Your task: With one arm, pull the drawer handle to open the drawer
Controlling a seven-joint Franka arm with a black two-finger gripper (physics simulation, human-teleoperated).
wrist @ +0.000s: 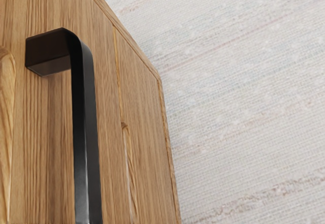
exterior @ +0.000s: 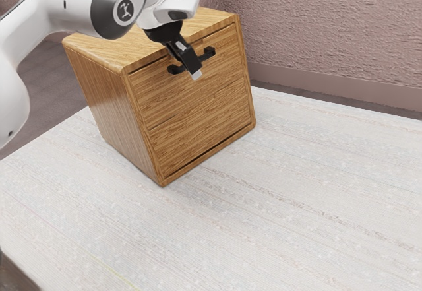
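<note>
Black handle [exterior: 208, 54] runs level across the drawer front [exterior: 198, 116], near its top.

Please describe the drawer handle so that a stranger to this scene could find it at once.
Look at the wooden cabinet standing on the pale table. High on its front face, where the claw reaches, sits the drawer handle. It is a slim black bar, the only black fitting on the wood-grain front.

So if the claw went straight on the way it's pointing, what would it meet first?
Probably the black handle, right where the claw sits; just behind lies the wooden drawer front. Depth is hard to judge.
</note>
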